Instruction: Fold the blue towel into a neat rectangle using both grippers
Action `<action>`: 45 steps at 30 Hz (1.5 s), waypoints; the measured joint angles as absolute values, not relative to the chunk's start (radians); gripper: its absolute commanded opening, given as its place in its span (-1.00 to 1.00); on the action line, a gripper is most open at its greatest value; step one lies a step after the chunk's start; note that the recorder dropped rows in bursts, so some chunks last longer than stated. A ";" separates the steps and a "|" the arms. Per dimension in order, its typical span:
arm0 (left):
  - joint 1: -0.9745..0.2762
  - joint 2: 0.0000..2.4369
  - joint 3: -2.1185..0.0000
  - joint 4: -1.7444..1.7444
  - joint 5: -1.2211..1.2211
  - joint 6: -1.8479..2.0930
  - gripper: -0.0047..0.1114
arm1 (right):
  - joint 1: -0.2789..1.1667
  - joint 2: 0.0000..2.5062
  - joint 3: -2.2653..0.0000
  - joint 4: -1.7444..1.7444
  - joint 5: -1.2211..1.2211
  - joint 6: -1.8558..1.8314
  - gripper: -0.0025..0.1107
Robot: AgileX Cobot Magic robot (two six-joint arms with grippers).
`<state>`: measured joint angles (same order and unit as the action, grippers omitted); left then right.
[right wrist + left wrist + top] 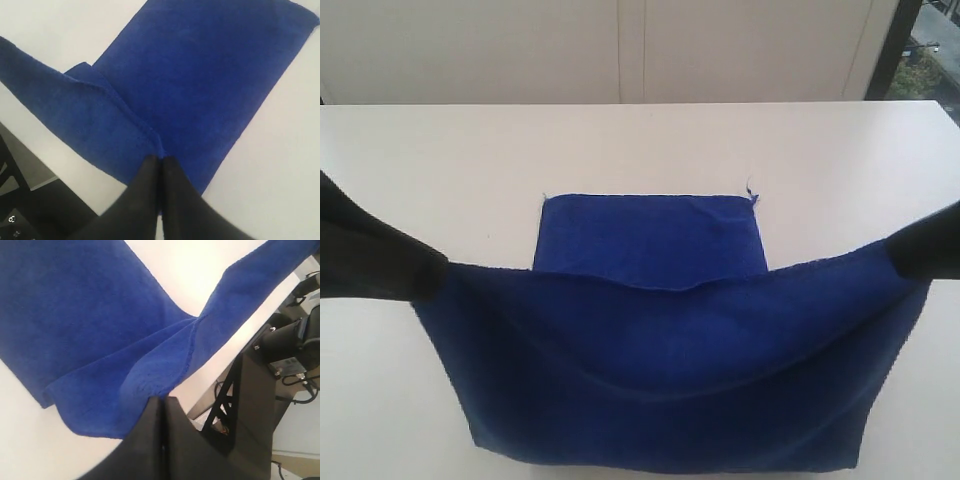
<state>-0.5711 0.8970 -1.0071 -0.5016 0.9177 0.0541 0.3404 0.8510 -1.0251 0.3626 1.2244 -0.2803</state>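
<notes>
The blue towel (660, 380) hangs between both grippers above the white table (620, 150); its near part is lifted and sags in the middle, while its far part (650, 235) lies flat on the table. A thread loop (752, 192) sticks out at the far right corner. My left gripper (438, 272) is shut on the towel's left corner, and my right gripper (898, 258) is shut on the right corner. In the left wrist view the fingers (162, 402) pinch the cloth (100, 340). In the right wrist view the gripper (160, 161) clamps the towel's edge (200, 90).
The table's far edge (640, 103) meets a pale wall. In the left wrist view a black frame (250, 405) and cabled equipment stand beyond the table's edge. Bare table surface lies on both sides of the flat part of the towel.
</notes>
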 measured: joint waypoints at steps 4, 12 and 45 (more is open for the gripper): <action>-0.571 0.885 -1.007 -0.563 0.898 0.054 -0.92 | 0.340 0.857 -1.025 0.363 1.224 -0.280 -0.96; -0.571 0.859 -1.011 -0.556 0.925 0.016 -0.92 | 0.340 0.891 -1.025 0.363 1.224 -0.296 -0.96; -0.571 1.307 -0.972 -0.286 0.311 0.000 -0.92 | 0.340 1.320 -1.025 0.294 0.739 -0.288 -0.96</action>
<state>-0.5711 1.3074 -0.9720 -0.2855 0.3112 0.0000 0.3404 1.3202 -1.0251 0.2935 0.7393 -0.2878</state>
